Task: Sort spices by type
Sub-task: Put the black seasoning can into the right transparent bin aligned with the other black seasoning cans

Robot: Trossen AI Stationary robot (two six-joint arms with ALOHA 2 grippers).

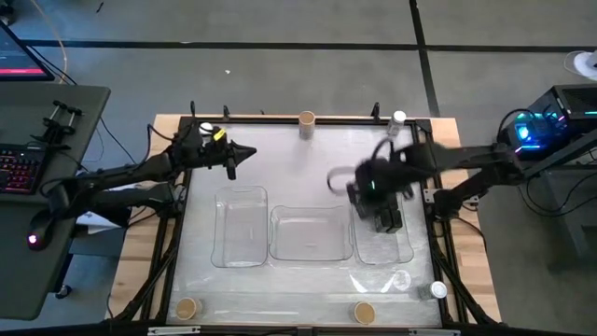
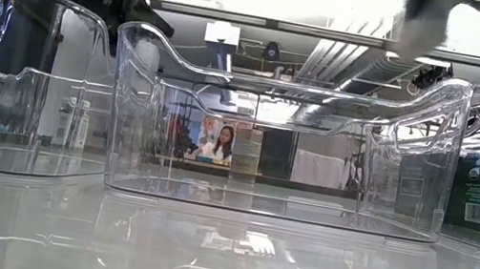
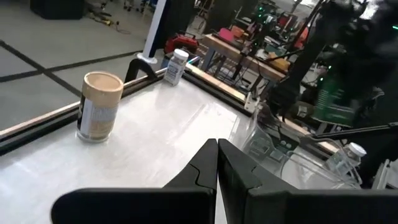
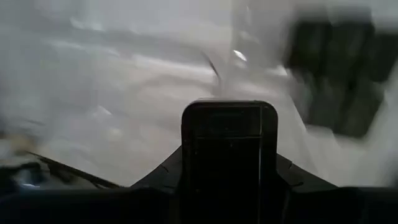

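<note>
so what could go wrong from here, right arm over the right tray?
1. The right gripper holds a black box above the right tray, where black boxes already sit; released here it may knock them or tip.
2. The motion looks fast; the box could clip the tray wall.

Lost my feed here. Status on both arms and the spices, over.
Left gripper shut, empty, parked at the table's far left. Right gripper shut on a black spice box, over the right tray holding more black boxes. Nothing in the way.
</note>
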